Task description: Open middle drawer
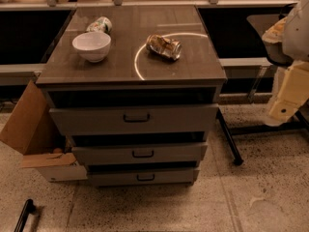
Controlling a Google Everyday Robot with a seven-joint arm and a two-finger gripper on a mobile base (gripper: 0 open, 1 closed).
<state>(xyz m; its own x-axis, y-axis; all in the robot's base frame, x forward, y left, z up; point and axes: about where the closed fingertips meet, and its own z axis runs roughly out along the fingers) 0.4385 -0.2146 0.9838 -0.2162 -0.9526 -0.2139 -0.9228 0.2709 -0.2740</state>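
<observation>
The grey cabinet has three drawers stacked under a brown top (116,64). The middle drawer (111,153) has a flat grey front of medium height with a small dark bar handle (143,153) at its centre. Its front stands a little forward, with a dark gap above it. The tallest drawer (96,121) is above it and the slimmest drawer (116,177) below. My gripper (280,110) hangs at the right edge of the view on the cream arm, well right of the cabinet and apart from every handle.
On the cabinet top stand a white bowl (91,46), a crushed can (164,46) on its side and another can (100,24) at the back. An open cardboard box (29,129) sits left of the cabinet. A dark table leg (229,141) slants at the right.
</observation>
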